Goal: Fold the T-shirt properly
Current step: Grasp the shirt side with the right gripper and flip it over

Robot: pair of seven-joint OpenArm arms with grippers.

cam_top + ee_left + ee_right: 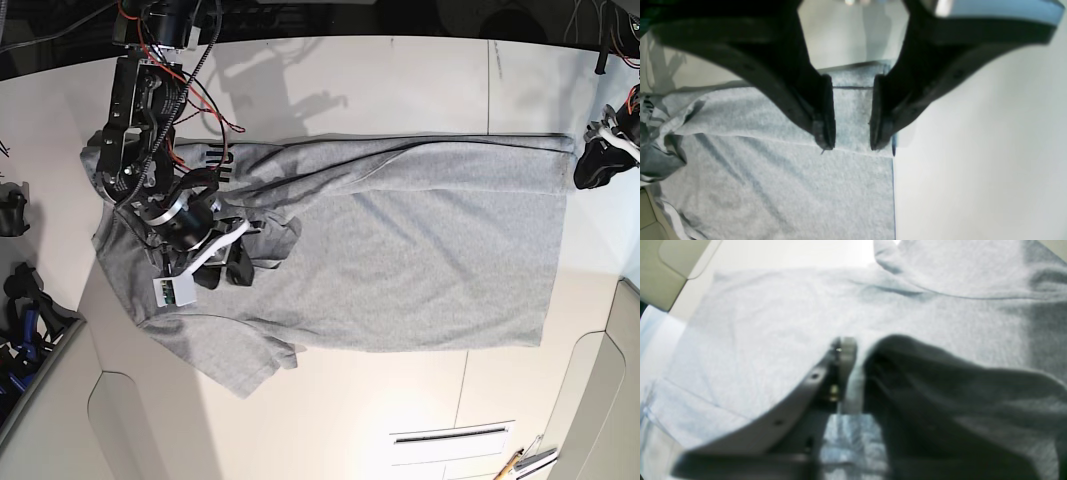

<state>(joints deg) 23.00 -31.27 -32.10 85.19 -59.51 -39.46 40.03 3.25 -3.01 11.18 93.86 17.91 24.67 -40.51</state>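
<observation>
The grey T-shirt (400, 260) lies partly folded on the white table (400, 80), plain side up, hem toward the base view's right. A turned-over edge near the collar shows black lettering (215, 160). My right gripper (228, 258) is over the bunched collar and shoulder area. In the right wrist view its jaws (858, 353) stand slightly parted, and a dark fold of the T-shirt (773, 323) drapes over one finger. My left gripper (850, 143) hovers open over the hem corner of the T-shirt (773, 186), nothing between its fingers. In the base view it (590, 165) is just off the hem.
Red and black cables (190, 90) run along the right-wrist arm at the upper left. Black hardware (20, 300) sits off the table's left edge. Pens (520, 462) lie at the bottom right. Bare white table (973, 166) borders the hem.
</observation>
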